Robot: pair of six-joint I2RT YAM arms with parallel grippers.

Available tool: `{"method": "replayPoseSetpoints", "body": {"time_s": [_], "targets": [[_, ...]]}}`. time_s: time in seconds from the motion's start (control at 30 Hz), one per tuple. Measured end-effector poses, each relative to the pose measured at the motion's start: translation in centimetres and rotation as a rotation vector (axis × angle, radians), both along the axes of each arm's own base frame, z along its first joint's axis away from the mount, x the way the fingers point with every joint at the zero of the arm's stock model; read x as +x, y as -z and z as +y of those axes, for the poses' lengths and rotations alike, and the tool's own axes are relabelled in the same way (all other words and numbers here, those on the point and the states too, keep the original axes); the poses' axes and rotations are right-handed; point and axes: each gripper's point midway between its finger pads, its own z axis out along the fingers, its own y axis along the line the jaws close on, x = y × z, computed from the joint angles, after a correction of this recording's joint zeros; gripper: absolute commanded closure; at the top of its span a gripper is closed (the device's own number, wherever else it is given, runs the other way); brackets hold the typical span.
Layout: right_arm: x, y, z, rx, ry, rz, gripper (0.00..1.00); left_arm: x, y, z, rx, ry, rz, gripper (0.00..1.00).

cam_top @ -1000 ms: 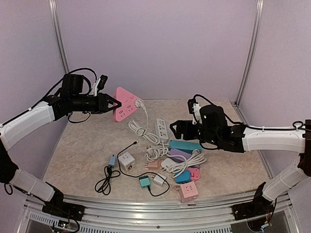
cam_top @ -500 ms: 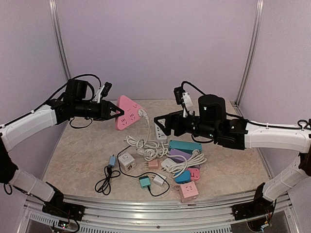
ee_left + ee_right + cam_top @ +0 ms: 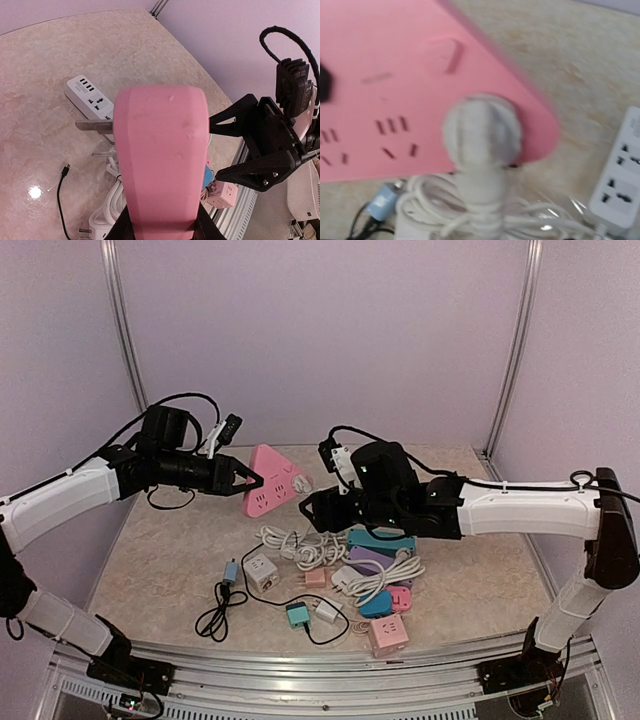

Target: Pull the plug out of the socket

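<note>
Plug (image 3: 481, 131) in pink socket (image 3: 395, 75)

Pale lilac walls (image 3: 320, 330), glossy beige marble-patterned tabletop (image 3: 160, 550).

Headcount: two arms (left arm (image 3: 70, 490), right arm (image 3: 520, 510)), one pink triangular socket (image 3: 272, 480) with one white plug (image 3: 303, 483) in it. On the table (image 3: 160, 550): three flat strips (white strip (image 3: 87, 95), teal strip (image 3: 383, 540), purple strip (image 3: 366, 554)), two cube sockets (white cube (image 3: 261, 570), pink cube (image 3: 389, 634)), two coiled white cord bundles (image 3: 300, 543). Small adapters (image 3: 297, 615) and loose plugs: six I can pick out, though the pile is tight, so treat that as approximate; black cable (image 3: 218, 615): at least one.
</note>
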Motion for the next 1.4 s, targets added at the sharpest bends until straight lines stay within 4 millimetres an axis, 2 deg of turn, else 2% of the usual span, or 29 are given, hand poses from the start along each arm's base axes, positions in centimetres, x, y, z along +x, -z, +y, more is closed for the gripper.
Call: {"method": "replayPoseSetpoints", "body": {"time_s": [0.17,0.33,0.47,0.57,0.7,0.93,1.0,1.4], "targets": [[0.2,0.3,-0.1,-0.021,0.012,0.009,0.4,0.1,0.0,0.0,0.009,-0.002,-0.012,1.0],[0.7,1.1,0.7,-0.049,0.011,0.023,0.47,0.0,0.0,-0.1,0.013,0.003,-0.019,1.0],[0.8,2.0,1.0,-0.075,0.009,0.031,0.56,-0.1,0.1,-0.2,0.014,0.008,-0.021,1.0],[1.0,1.9,1.1,-0.082,0.007,0.024,0.7,-0.2,0.1,-0.3,0.015,0.011,-0.023,1.0],[1.3,1.4,1.5,-0.079,0.008,0.015,0.82,-0.3,0.1,-0.4,0.017,0.016,-0.021,1.0],[1.5,1.8,1.6,-0.09,0.012,0.015,0.94,-0.4,0.3,-0.4,0.026,0.015,-0.016,1.0],[1.5,1.8,1.6,-0.091,0.014,0.015,1.0,-0.4,0.3,-0.4,0.027,0.016,-0.016,1.0],[1.5,2.0,1.4,-0.058,0.0,0.023,1.0,-0.6,0.3,-0.3,0.052,0.027,-0.029,1.0]]}}
